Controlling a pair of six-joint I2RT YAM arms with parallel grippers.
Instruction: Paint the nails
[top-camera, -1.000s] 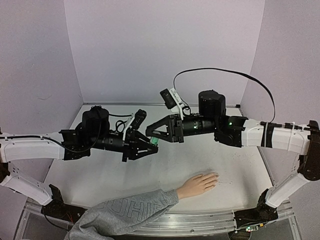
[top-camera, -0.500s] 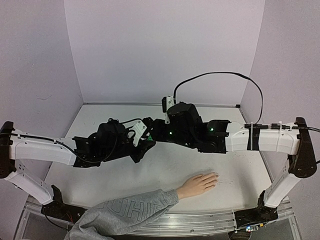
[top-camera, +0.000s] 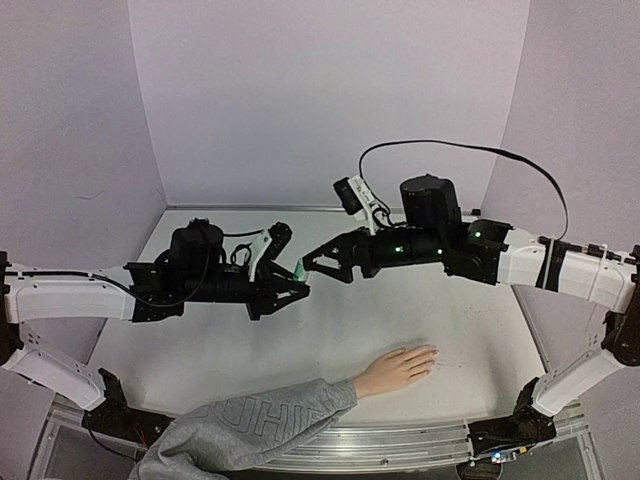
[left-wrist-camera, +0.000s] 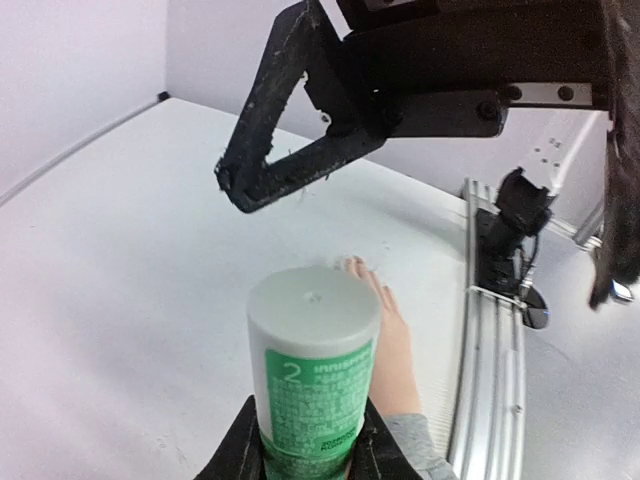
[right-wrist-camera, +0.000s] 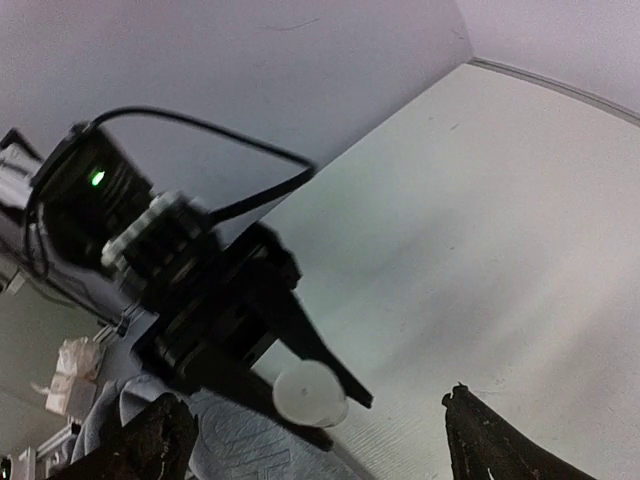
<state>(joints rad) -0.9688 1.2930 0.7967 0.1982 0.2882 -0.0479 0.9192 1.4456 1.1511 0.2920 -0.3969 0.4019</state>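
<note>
Pincer on the left (top-camera: 298, 288) is clenched around the lower body of a small whitish bottle with a green label (left-wrist-camera: 313, 385), holding it upright above the tabletop (top-camera: 400, 310), mid-frame in the top view. Its white cap (left-wrist-camera: 313, 305) looks to be still on. The right pincer (right-wrist-camera: 310, 400) is released, its fingers spread well apart. It sits just beside the cap without gripping it, the cap showing between the fingers in the right wrist view.

The nails (top-camera: 430, 352) are at the fingertips of the mannequin hand (top-camera: 397, 368), which lies flat on the tabletop at lower centre of the top view, well apart from both pincers. Its grey sleeve (top-camera: 250, 425) trails to the lower left. They are too small to show any polish.

By my reading, the task is barely begun. The bottle is in hand, but uncapping, drawing out a brush and every stroke remain.
</note>
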